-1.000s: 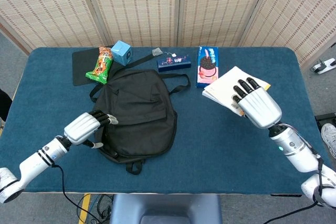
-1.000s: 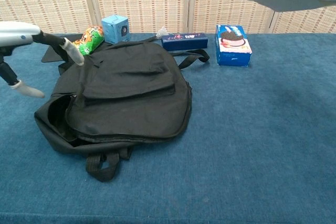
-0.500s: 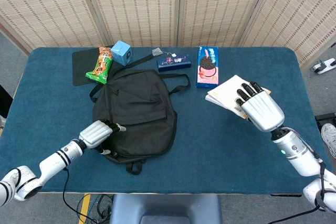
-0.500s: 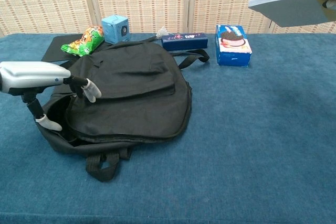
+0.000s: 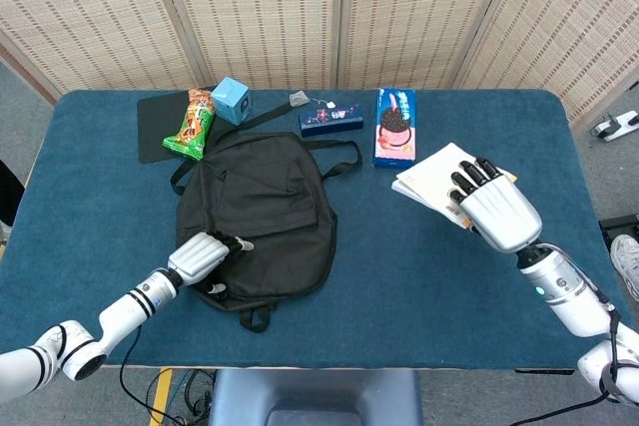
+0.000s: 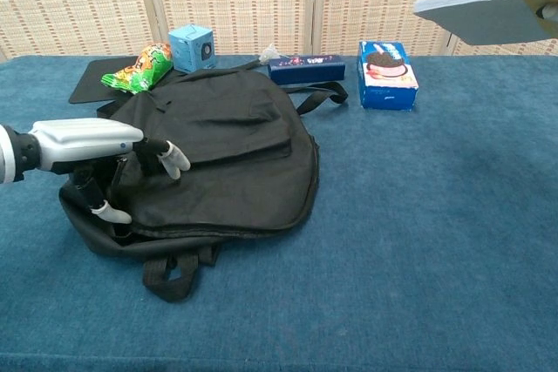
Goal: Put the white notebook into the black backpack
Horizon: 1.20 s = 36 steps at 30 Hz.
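White notebook (image 5: pixel 433 175) aloft, clamped in right hand (image 5: pixel 491 207) fingers; left hand (image 5: pixel 205 258) fingers apart at black backpack (image 5: pixel 262 214) edge.

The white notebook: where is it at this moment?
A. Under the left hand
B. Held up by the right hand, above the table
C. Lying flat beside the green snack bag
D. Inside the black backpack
B: the right hand holds the white notebook raised, clear of the table.

Woven-reed folding screen (image 5: pixel 300 7) behind blue-clothed table (image 5: pixel 90 197); grey floor (image 5: pixel 20 117) either side; even light.
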Each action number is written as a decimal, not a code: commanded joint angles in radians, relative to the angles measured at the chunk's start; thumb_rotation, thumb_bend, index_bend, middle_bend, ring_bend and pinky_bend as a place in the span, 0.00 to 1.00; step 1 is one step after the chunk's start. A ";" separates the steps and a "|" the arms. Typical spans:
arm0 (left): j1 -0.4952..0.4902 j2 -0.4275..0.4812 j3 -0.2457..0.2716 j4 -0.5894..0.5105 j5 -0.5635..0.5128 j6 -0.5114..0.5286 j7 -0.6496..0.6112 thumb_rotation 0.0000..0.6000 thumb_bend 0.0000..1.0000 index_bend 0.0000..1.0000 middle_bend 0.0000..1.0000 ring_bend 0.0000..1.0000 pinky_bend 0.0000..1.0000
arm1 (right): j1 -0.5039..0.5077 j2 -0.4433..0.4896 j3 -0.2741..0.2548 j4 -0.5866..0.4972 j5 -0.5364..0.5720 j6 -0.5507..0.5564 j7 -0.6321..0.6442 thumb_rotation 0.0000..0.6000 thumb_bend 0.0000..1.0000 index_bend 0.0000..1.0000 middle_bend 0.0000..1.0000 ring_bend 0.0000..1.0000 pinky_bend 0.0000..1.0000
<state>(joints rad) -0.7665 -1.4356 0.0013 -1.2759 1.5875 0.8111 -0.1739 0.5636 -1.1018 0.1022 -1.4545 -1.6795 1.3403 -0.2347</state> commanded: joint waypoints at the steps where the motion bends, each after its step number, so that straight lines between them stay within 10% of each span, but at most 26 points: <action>1: 0.005 -0.033 -0.010 0.019 -0.018 0.019 0.013 1.00 0.12 0.21 0.24 0.27 0.24 | -0.005 0.000 -0.001 0.004 -0.002 0.003 0.004 1.00 0.41 0.65 0.44 0.28 0.30; 12: 0.032 -0.138 -0.038 0.104 -0.040 0.126 -0.025 1.00 0.16 0.27 0.24 0.27 0.25 | -0.027 -0.006 0.000 0.019 -0.001 0.022 0.023 1.00 0.41 0.65 0.44 0.28 0.30; 36: 0.070 -0.236 -0.079 0.248 -0.057 0.284 -0.174 1.00 0.49 0.74 0.44 0.42 0.29 | -0.031 -0.024 0.014 0.026 -0.009 0.029 0.034 1.00 0.41 0.65 0.44 0.28 0.30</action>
<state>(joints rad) -0.6967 -1.6694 -0.0749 -1.0300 1.5333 1.0923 -0.3470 0.5328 -1.1267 0.1160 -1.4270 -1.6873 1.3670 -0.2023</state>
